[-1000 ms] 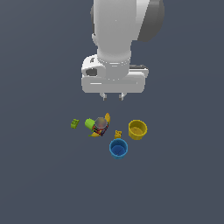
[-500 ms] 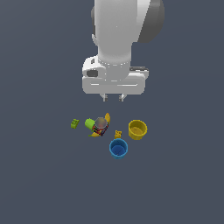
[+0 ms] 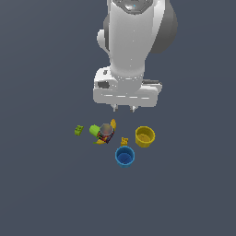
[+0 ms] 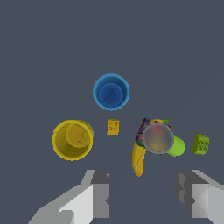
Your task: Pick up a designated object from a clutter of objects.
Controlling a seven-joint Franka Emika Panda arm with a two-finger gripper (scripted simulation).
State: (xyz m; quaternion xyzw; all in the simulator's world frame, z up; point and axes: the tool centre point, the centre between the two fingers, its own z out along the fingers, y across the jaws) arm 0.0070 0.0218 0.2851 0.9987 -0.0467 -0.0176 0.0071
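Sim render, no real room, flat grey floor, toy clutter, w/ plain shading

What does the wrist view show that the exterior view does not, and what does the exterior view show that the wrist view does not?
Only the wrist view shows the studs on the green block.

Only the exterior view shows the arm's white body above the open pincer, which hangs over the clutter, holding nothing.

Both show the cups, banana, greyish ball, green cylinder and orange piece.
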